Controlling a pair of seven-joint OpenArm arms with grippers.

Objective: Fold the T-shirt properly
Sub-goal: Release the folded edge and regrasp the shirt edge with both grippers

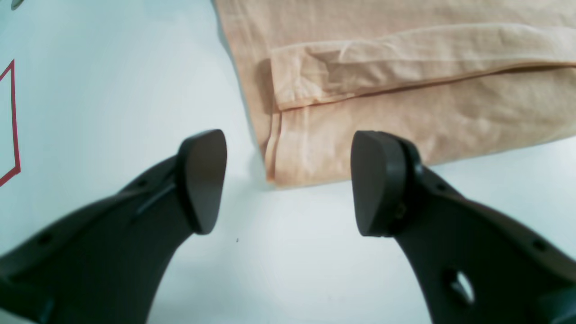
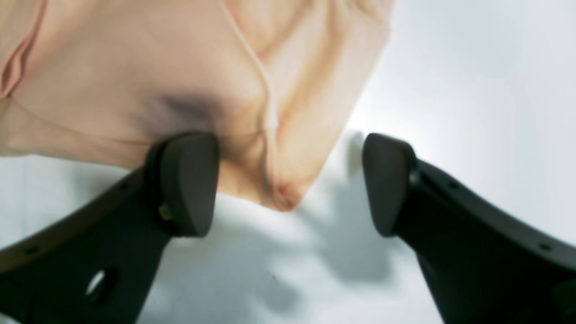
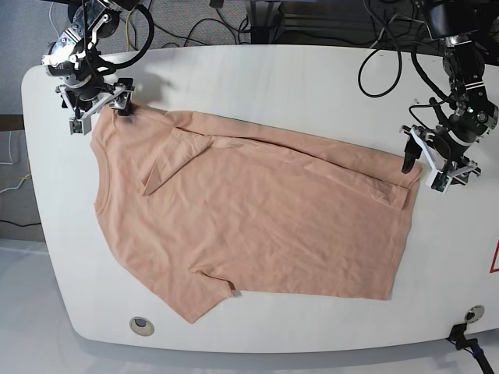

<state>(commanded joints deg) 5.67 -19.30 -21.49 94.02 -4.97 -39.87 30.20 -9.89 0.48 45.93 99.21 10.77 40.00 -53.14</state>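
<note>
The peach T-shirt point(image 3: 257, 210) lies spread out on the white table point(image 3: 296, 78), with one sleeve folded in over its body point(image 3: 168, 160). My left gripper point(image 3: 425, 173) is open at the shirt's right corner. In the left wrist view that corner of the T-shirt point(image 1: 405, 99), topped by a folded flap, lies just beyond the gap of the left gripper point(image 1: 288, 180). My right gripper point(image 3: 100, 115) is open at the shirt's upper-left corner. In the right wrist view a raised tip of the T-shirt point(image 2: 135, 90) points down between the open fingers of the right gripper point(image 2: 288, 180). Nothing is clamped.
A red tape mark point(image 1: 11, 121) sits on the table beside the left gripper, also at the base view's right edge point(image 3: 495, 257). Two round holes point(image 3: 141, 325) point(image 3: 473, 313) are near the front edge. Cables point(image 3: 390, 47) hang behind the table.
</note>
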